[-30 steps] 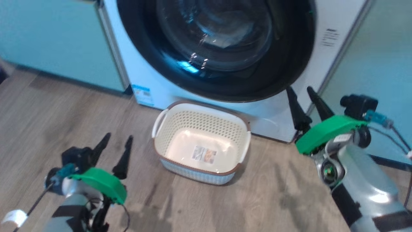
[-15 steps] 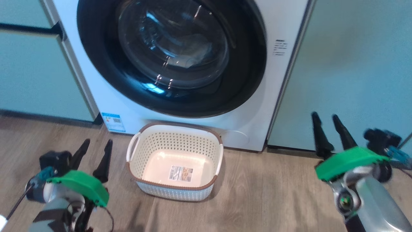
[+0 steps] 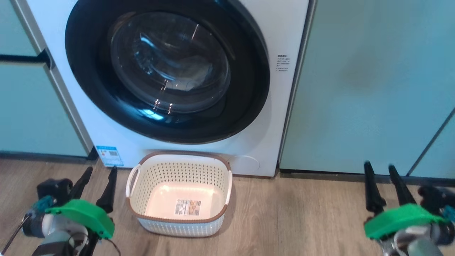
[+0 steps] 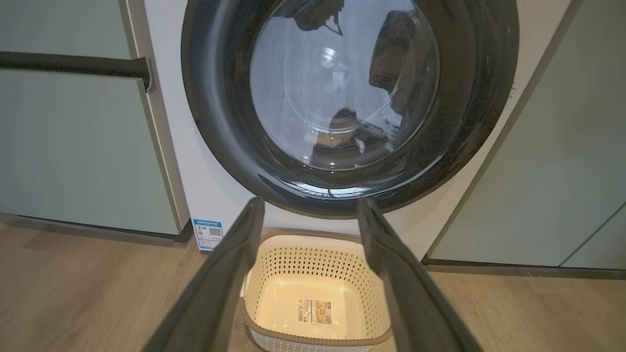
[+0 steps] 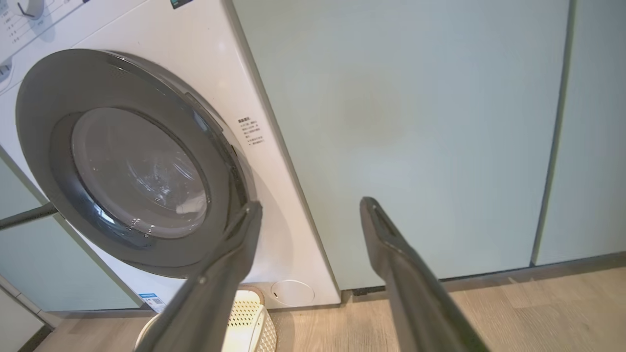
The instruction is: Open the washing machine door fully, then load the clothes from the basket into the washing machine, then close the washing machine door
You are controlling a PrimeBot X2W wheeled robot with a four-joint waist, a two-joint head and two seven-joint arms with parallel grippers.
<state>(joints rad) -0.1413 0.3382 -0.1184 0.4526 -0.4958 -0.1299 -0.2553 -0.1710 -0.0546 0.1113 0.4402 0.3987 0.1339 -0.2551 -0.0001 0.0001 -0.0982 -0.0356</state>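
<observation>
Glossy black, the washing machine door (image 3: 249, 89) sits shut against the white washing machine (image 3: 284, 28) and faces the robot, beyond both pairs of fingers. The cream basket (image 3: 181, 175) stands on the wood floor (image 3: 302, 213) just below the door, its long side running left to right. It is just right of the left gripper (image 3: 101, 171). The right gripper (image 3: 379, 166) hangs well apart, near the teal cabinet (image 3: 355, 89). Both grippers are spread wide, holding nothing. The left wrist view frames the basket's label (image 4: 314, 311) between its fingers; the right wrist view catches a dial (image 5: 29, 7).

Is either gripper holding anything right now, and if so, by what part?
Nothing is held: the left gripper and right gripper are both open and empty.
</observation>
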